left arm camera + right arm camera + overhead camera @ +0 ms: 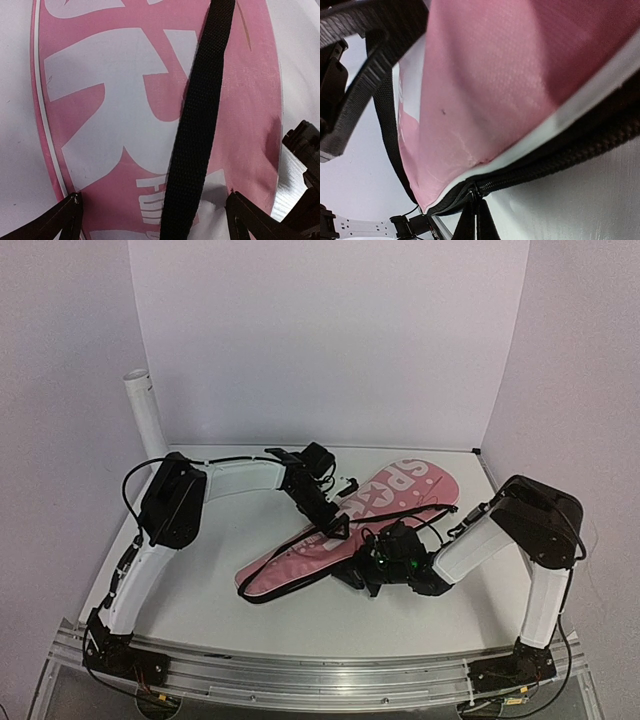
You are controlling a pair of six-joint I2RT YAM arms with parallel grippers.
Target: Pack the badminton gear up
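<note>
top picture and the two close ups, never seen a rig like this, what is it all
Two robot arms are bolted at the near edge of the table, each ending in a two-finger gripper. The wide picture is from a fixed camera above and behind them; the close-ups come from wrist cameras. A pink bag with a black strap lies on it, and a white tube stands at the back. The left gripper hovers open over the bag. The right gripper is shut, seemingly pinching the zipper. No rackets or shuttlecocks show.
</note>
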